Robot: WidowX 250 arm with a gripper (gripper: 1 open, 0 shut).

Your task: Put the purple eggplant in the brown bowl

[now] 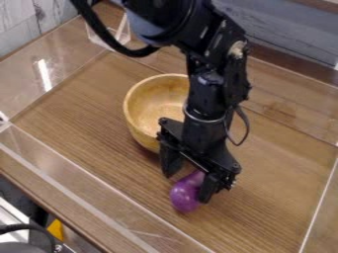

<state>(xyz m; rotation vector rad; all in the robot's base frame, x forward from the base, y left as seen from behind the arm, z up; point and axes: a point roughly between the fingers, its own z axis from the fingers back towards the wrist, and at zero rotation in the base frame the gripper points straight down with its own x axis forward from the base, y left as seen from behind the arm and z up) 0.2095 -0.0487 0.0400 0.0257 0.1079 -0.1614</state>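
The purple eggplant (187, 195) lies on the wooden table, in front of and to the right of the brown bowl (161, 112). My black gripper (193, 178) points straight down over the eggplant's far end. Its two fingers are open and stand on either side of that end. The near, rounded end of the eggplant shows below the fingers; its stem end is hidden behind them. The bowl sits empty just behind and to the left of the gripper.
Clear plastic walls (53, 69) enclose the wooden table (93, 158) on the left, front and back. A black cable (113, 40) loops from the arm above the bowl.
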